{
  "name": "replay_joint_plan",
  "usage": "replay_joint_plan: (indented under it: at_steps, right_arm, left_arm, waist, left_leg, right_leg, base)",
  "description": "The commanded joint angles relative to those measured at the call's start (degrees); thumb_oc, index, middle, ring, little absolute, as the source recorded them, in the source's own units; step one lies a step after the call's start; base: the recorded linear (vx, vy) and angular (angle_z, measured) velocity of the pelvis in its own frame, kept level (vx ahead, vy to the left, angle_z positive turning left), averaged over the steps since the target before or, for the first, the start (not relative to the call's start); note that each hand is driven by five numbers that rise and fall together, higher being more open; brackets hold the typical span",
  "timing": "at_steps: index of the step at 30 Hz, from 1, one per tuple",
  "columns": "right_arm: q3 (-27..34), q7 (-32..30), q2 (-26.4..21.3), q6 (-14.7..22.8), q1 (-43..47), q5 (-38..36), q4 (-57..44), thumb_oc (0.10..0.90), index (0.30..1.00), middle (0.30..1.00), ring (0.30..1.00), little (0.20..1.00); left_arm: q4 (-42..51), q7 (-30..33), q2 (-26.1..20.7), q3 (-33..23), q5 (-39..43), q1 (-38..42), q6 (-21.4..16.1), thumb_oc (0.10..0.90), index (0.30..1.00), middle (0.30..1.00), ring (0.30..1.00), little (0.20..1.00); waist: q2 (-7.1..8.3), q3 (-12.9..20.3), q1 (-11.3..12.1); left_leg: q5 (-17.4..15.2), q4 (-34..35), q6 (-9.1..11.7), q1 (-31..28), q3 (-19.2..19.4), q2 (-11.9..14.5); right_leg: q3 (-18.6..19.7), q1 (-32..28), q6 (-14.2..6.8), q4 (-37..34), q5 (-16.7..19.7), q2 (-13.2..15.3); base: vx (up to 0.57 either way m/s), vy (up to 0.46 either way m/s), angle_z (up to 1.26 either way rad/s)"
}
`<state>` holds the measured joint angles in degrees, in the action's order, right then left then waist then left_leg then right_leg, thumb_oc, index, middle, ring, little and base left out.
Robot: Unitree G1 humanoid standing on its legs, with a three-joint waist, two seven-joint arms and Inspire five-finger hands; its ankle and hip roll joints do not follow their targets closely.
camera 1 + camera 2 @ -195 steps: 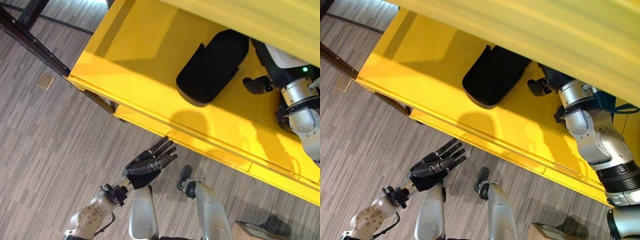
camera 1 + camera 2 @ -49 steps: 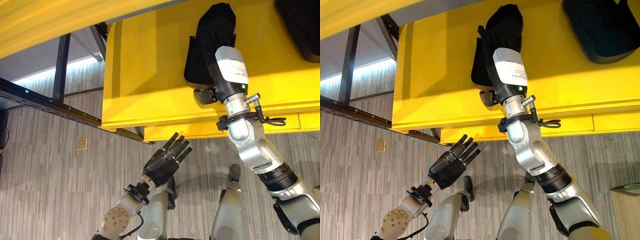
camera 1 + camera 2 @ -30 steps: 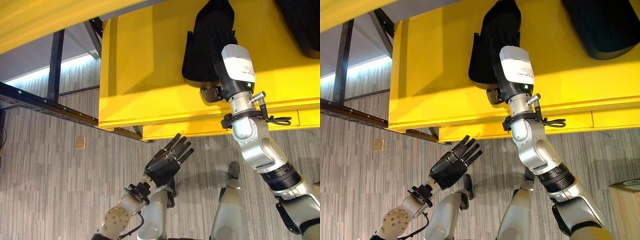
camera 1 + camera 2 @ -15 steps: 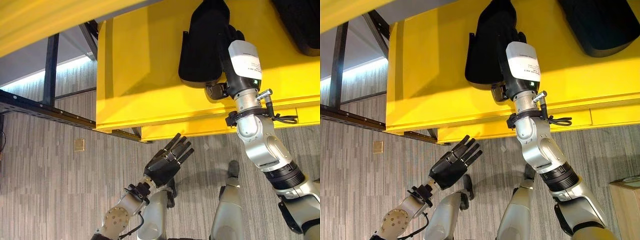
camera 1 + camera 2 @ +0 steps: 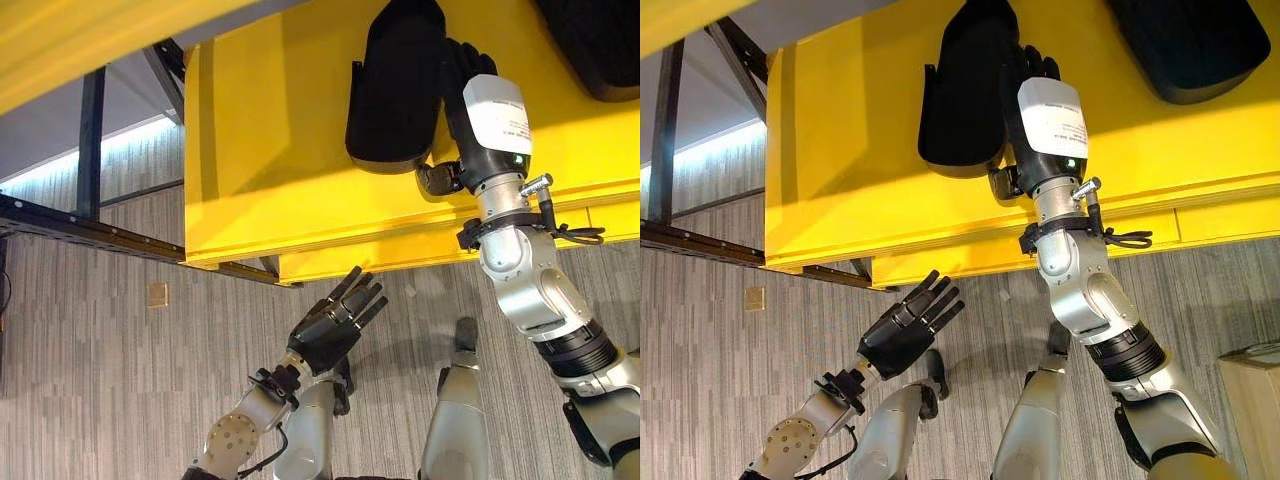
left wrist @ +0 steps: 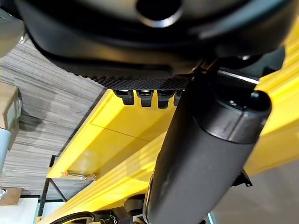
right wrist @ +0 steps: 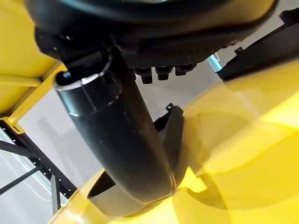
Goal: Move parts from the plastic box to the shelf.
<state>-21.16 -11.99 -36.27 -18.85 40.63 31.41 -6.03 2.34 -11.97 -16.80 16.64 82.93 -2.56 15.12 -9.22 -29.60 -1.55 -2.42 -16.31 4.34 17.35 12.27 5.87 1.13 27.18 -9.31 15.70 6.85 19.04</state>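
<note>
Nearer the yellow shelf's front edge now, right hand [image 5: 470,75] extended beside black moulded plastic part [image 5: 395,85], grasp indeterminate; left hand [image 5: 330,325] spread.

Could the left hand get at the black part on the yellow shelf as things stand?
Probably not without moving: the left hand hovers open over the floor, below the shelf edge, while the right hand lies against the black part.
</note>
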Motion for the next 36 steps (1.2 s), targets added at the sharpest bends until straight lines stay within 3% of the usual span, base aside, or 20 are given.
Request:
replay_joint_plan:
  at_steps: [1,23,36]
  right_arm:
    - [2.1,-1.6,-1.1,3.7,10.8,2.8,-8.6,0.900,1.000,1.000,1.000,1.000]
    - [-1.0,-1.2,-0.1,4.3,12.2,2.1,-11.3,0.900,1.000,1.000,1.000,1.000]
    - [-1.4,-1.2,0.9,4.3,12.1,0.0,-11.8,0.900,1.000,1.000,1.000,1.000]
  left_arm:
    - [10.9,-4.5,-0.4,-0.5,2.4,-1.2,-0.3,0.900,1.000,1.000,1.000,1.000]
    - [12.8,-4.5,-0.8,-0.7,3.7,-1.5,-1.6,0.900,1.000,1.000,1.000,1.000]
    - [13.2,-4.7,-1.0,-1.1,3.7,-1.5,-1.9,0.900,1.000,1.000,1.000,1.000]
  waist:
    - [-2.90,-0.2,-0.2]
    - [-3.89,-0.2,0.8]
    - [-3.60,-0.2,1.7]
  left_leg:
    - [-1.8,-2.0,-2.6,1.0,-2.3,-1.5]
    - [-2.4,-4.6,-3.0,7.0,-2.5,-2.3]
    - [-4.6,-9.4,-3.7,10.4,-2.9,-2.5]
  right_leg:
    - [-1.1,-1.1,3.7,12.2,-12.9,-2.4]
    - [-0.8,5.1,4.3,15.4,-14.0,-1.9]
    - [-0.8,7.2,4.8,19.4,-15.8,-1.5]
  base:
    - [0.00,0.000,0.00]
    - [-0.01,0.013,-0.01]
    - [-0.02,0.007,0.05]
